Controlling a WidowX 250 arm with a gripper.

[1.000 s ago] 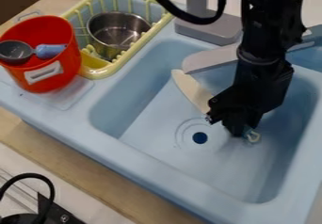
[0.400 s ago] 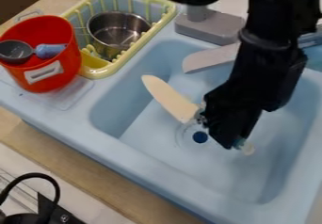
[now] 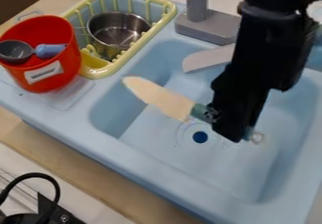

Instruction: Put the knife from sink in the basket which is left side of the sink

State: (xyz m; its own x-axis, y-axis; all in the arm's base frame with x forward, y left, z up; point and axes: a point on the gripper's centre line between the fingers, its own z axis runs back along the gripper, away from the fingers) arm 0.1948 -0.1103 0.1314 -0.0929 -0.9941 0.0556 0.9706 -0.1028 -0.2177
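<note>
Because the knife (image 3: 157, 96) is held over the sink (image 3: 207, 171), lifting seems the present step | gripper (image 3: 231, 130): fingers closed around handle (image 3: 200, 111) | next: raise it above the rim (image 3: 116, 87), then bring to the basket (image 3: 95, 72)

Knife handle (image 3: 200, 112) partly hidden.

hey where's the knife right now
The knife is in the gripper, over the sink near its drain, blade pointing toward the yellow dish basket.
</note>
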